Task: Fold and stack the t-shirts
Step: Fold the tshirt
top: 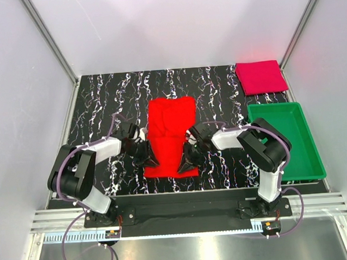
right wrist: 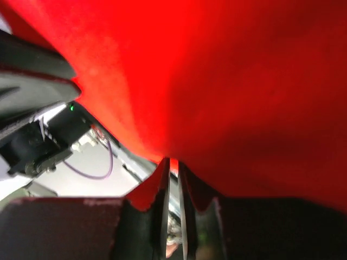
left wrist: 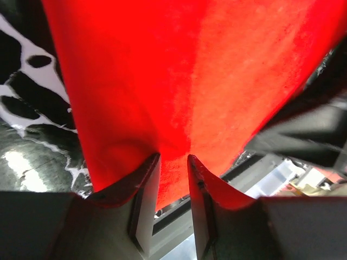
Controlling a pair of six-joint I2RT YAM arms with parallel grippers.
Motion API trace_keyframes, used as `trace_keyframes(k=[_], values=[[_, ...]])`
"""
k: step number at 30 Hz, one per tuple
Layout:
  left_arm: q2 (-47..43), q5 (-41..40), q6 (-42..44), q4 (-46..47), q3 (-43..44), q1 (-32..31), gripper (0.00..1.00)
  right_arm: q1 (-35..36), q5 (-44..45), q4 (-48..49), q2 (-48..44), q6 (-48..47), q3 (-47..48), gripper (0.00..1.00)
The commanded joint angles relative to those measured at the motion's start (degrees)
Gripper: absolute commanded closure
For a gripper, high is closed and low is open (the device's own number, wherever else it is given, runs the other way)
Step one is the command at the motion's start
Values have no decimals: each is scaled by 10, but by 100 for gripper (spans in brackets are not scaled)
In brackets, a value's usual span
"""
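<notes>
red t-shirt (top: 172, 124) hem not pinched by left tool (left wrist: 173, 157) or right tool (right wrist: 173, 162), shallow tip grip may slip mid-fold.

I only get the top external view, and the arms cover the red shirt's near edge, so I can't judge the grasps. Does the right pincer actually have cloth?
Observer: No. The right wrist view shows the right pincer with its jaws nearly together and none of the red t-shirt between them.
Operator: And the left one?
Observer: The left wrist view shows the left pincer with its jaws set wider apart. Red cloth fills the gap and puckers at the tips, but it is not clamped.
</notes>
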Motion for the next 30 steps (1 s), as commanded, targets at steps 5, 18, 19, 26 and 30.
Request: trace_keyframes(k=[5, 18, 19, 26, 30], values=[[-36, -11, 0, 28, -44, 2, 61, -18, 27, 65, -58, 17, -114, 82], [7, 42, 2, 39, 89, 39, 55, -136, -19, 23, -54, -18, 13, 69], [47, 42, 5, 52, 100, 42, 56, -147, -28, 23, -39, -36, 26, 69], [188, 13, 43, 49, 171, 78, 58, -227, -66, -16, 111, -117, 119, 72], [170, -3, 61, 25, 184, 82, 57, -233, -48, -97, 125, -178, 176, 71]])
